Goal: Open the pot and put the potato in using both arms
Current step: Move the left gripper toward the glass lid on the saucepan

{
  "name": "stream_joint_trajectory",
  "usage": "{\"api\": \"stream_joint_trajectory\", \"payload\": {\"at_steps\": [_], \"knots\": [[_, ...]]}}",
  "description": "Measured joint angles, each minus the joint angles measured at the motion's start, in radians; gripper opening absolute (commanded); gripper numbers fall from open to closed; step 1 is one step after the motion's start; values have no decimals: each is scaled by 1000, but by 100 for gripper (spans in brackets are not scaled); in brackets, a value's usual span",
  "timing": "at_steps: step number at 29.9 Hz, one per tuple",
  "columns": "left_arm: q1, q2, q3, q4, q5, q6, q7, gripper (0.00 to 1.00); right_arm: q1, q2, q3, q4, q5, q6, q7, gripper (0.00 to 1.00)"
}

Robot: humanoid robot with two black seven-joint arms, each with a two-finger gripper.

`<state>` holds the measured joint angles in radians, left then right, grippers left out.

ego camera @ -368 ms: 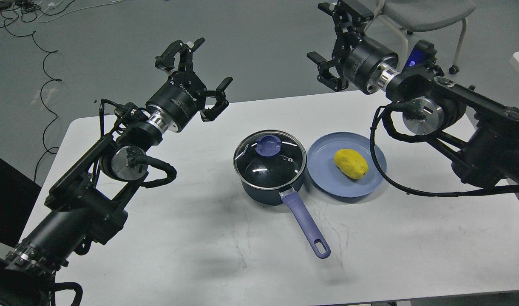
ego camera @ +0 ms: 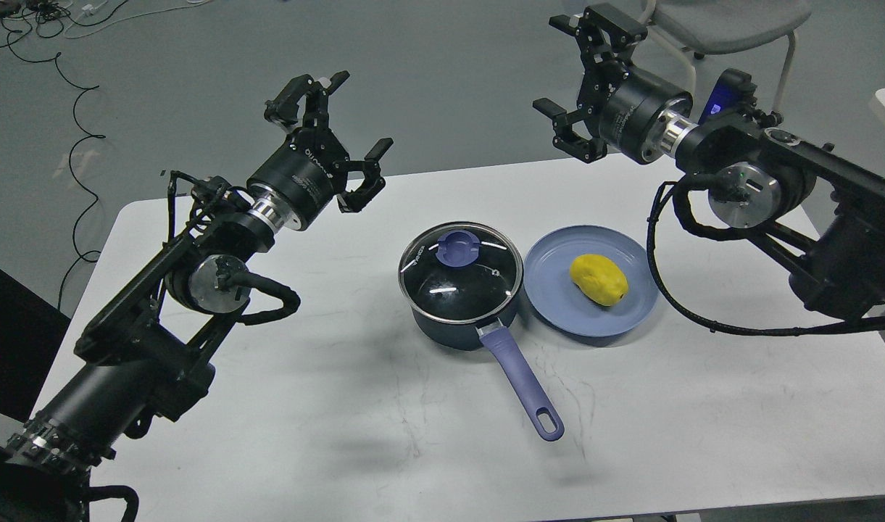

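Head view, lidded pot (ego camera: 460,290) interior hidden, chair (ego camera: 725,22) cropped

Lidded pot (ego camera: 459,290) beside plated yellow potato (ego camera: 599,280)

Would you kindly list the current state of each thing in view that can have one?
Pot: upright on table, closed.
Lid: seated on pot.
Potato: lying on plate, ungrasped.
Plate: flat, beside pot.
Left tool: open, empty, raised.
Right tool: open, empty, raised.
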<state>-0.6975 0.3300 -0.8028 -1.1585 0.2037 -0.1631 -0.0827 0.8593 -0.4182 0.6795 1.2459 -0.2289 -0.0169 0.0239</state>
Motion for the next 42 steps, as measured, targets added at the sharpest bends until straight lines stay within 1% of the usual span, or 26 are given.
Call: {"api": "stream_joint_trajectory", "payload": {"at_steps": [8,13,18,23,28,34,38,42], "knots": [[7,-7,-7,-5,0,-6,3,98,-5,-10,12,0,0,0,1,100],[32,-18,-51,-6,0,-6,5,98,-33,-12,61,0,2,7,1,100],[78,-43,-93,-8,1,-6,6,98,-48,-13,69,-2,4,19,-2,100],[104,-58,-148,-10,-3,-6,6,98,-73,-13,95,-8,10,52,-6,100],[113,-54,-170,-10,-6,-6,3,98,-101,-13,121,-13,43,88,-9,100],[139,-52,-211,-20,-9,-6,-3,98,-111,-13,160,-35,89,107,-12,100],[153,-54,-220,-27,-8,-6,-3,98,-114,-13,162,-54,102,136,-13,100],[157,-56,-221,-29,2,-3,-3,98,-122,-12,162,-60,103,142,-13,100]]}}
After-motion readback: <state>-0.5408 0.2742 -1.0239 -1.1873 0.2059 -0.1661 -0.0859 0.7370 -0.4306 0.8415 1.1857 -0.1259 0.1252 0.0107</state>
